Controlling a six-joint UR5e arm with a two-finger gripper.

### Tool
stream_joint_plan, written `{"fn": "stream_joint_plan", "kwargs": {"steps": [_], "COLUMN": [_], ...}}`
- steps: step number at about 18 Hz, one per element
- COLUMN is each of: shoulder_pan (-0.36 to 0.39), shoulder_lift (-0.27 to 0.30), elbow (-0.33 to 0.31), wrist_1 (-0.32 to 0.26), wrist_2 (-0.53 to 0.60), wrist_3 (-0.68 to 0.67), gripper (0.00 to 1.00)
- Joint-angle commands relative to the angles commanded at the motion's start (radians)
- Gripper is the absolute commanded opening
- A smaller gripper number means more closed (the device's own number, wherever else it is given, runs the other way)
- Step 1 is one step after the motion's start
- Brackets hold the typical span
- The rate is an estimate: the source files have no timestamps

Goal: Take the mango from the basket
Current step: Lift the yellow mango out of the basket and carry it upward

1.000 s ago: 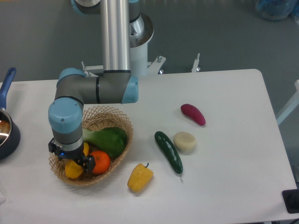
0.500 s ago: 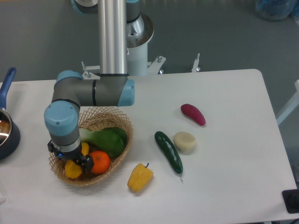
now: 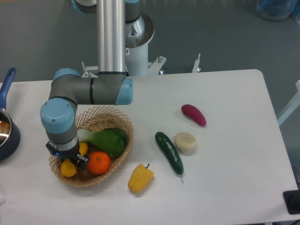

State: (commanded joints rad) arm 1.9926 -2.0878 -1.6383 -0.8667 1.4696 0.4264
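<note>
Tan wicker is forming the basket (image 3: 123,123), which is sitting on the left part of the white bench (image 3: 225,187) with the arm's wrist hanging over its left side. Inside it, the mango (image 3: 69,168) is lying at the front left, showing as 2 yellow-orange patches either side of the tool (image 3: 71,158), one by the rim and a smaller one just right of the wrist. The tool is pointing down onto the fruit, and its dark fingers appear to be pressing against the mango, though the wrist is hiding too much to tell whether they are actually clamped on it. An orange (image 3: 99,163) is resting just right of the mango, touching a large green vegetable (image 3: 110,142) lying across the middle of the basket. Outside, a yellow pepper (image 3: 140,178) is lying near the basket's front right edge, with a cucumber (image 3: 169,152), a pale round piece (image 3: 185,142) and a purple-red vegetable (image 3: 193,115) farther right, and a dark pan (image 3: 6,131) at the left edge
</note>
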Motion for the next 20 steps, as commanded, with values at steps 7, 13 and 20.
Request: {"fn": "stream_joint_plan", "kwargs": {"steps": [7,13,20], "shoulder_pan": [0.031,0.132,0.319], "shoulder_lift": [0.081,0.198,0.178], "elbow": [0.006,0.008,0.166], "wrist_1": [-0.011,-0.006,-0.002], "wrist_2": [-0.008,-0.015,-0.034], "wrist_3": [0.005,0.011,0.132], "gripper": [0.25,0.25,0.25]}}
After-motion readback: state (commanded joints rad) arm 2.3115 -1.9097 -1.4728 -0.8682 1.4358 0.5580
